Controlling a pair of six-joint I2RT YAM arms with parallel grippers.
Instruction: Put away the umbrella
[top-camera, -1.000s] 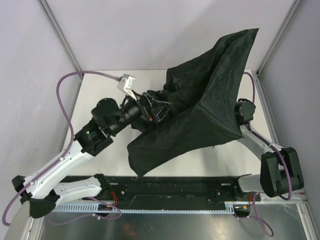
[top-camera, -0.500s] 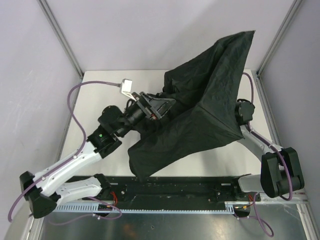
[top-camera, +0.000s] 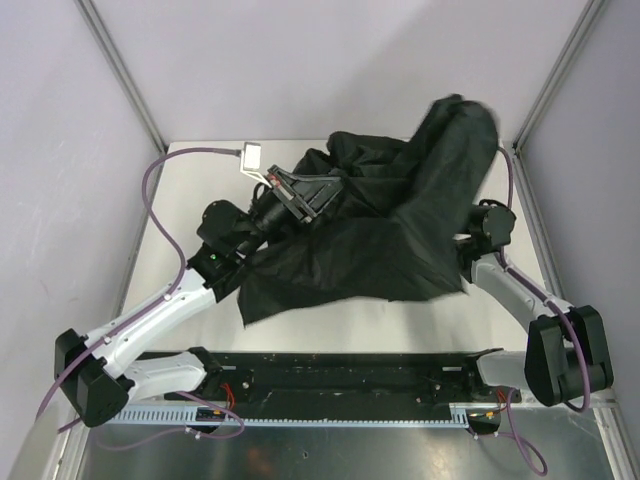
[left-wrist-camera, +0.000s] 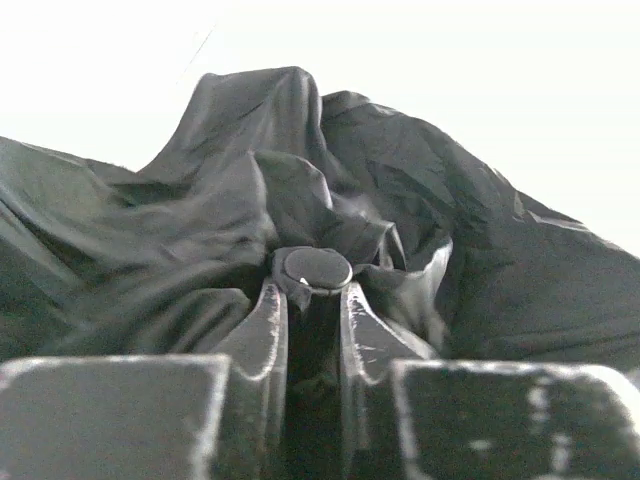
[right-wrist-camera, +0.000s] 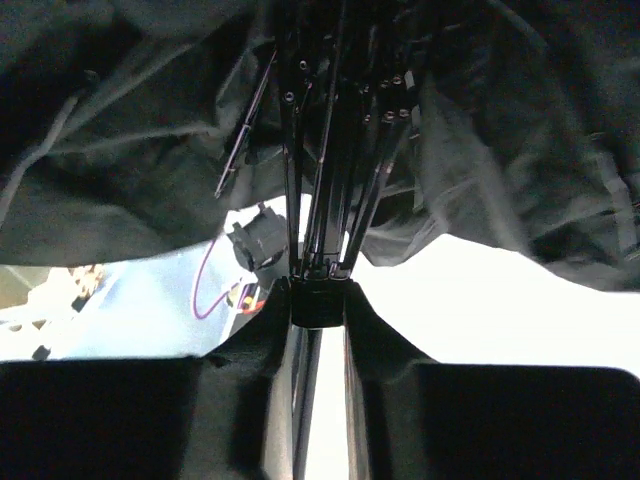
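Left wrist: fingers (left-wrist-camera: 262, 335) around umbrella (left-wrist-camera: 300, 170)

Bright, wrist backgrounds blown out, umbrella (top-camera: 390, 235) blurred

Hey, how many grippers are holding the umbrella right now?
2. The left gripper pinches the umbrella by its round top cap; the right gripper clamps the shaft underneath.

right gripper (right-wrist-camera: 320, 302) is pinching the umbrella (right-wrist-camera: 120, 150) by its shaft w/ both fingers. thin metal ribs (right-wrist-camera: 345, 120) are fanning up from there, black fabric is sagging everywhere on top, and a purple cable (right-wrist-camera: 203, 283) is peeking out below.
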